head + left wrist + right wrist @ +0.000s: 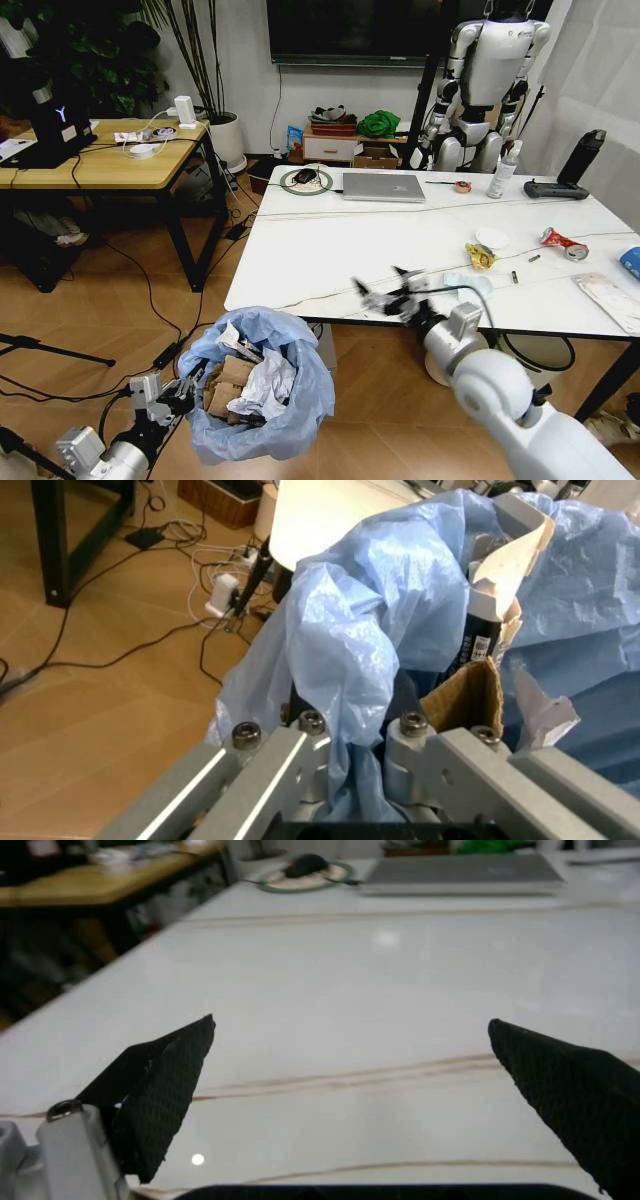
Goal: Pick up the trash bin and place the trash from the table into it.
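Head view: we see the left pincer (182, 392) at 7 o'clock, clamped on the rim of the trash bin (262, 385), which is off the table (330, 250) just below its near left corner. The bin's blue bag holds torn cardboard (228, 385) and crumpled paper (266, 388). The right pincer (378, 288) hovers over the table's near edge, jaws apart and holding nothing. Trash on the table lies toward 3 o'clock: a yellow wrapper (480, 257), a crushed red can (562, 243), a white packet (612, 300).

Left wrist view: we note the left pincer's fingers (285, 761) closed on the blue bag (370, 652) at the bin's rim; cardboard (465, 697) stands inside, just beside them.

Right wrist view: the right pincer's black fingertips (160, 1087) stand wide apart above bare marble table (350, 1012); a grey laptop (455, 874) lies at 1 o'clock, well apart.
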`<state>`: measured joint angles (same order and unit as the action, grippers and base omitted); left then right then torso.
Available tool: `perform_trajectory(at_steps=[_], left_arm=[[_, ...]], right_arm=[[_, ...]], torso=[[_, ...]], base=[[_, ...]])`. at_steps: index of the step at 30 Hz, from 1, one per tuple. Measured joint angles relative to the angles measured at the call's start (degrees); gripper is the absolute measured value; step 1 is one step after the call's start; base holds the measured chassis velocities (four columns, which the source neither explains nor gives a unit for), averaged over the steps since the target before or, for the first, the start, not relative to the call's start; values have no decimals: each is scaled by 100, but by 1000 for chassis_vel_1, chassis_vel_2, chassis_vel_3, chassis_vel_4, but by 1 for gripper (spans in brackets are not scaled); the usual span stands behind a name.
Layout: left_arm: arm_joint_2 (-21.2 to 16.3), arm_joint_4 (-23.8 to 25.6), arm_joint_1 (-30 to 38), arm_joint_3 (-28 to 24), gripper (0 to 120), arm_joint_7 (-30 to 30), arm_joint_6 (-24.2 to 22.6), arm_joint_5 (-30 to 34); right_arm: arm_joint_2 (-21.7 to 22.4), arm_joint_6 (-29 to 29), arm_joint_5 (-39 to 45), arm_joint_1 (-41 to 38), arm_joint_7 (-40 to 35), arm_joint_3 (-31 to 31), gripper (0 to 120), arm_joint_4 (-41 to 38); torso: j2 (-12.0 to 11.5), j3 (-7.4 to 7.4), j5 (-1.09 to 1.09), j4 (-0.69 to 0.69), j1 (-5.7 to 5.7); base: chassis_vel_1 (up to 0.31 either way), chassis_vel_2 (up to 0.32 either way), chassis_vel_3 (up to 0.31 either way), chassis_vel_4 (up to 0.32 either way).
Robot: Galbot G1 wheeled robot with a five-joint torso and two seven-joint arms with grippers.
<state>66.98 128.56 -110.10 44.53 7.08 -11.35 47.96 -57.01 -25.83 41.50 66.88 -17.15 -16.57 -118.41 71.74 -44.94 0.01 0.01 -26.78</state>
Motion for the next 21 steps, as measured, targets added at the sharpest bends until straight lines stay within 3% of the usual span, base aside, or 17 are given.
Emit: perform_trajectory(at_steps=[6, 12, 17, 21], left_arm=[[-10, 44, 9, 4, 1, 7, 3, 17], [-17, 69, 9, 35, 1, 8, 4, 38], [-21, 81, 6, 55, 1, 9, 4, 62], [-23, 81, 23, 56, 1, 8, 4, 79]], right_arm=[[-80, -883, 162, -63, -815, -628, 100, 437], [-66, -1098, -3, -210, -841, -846, 100, 896], [4, -1207, -730, -161, -416, -912, 100, 896], [18, -1335, -826, -153, -357, -839, 100, 815]], torso=[[0, 0, 0, -1, 0], [0, 0, 0, 0, 0], [0, 0, -1, -1, 0], [0, 0, 0, -1, 0]], base=[[0, 0, 0, 0], [0, 0, 0, 0], [0, 0, 0, 0], [0, 0, 0, 0]])
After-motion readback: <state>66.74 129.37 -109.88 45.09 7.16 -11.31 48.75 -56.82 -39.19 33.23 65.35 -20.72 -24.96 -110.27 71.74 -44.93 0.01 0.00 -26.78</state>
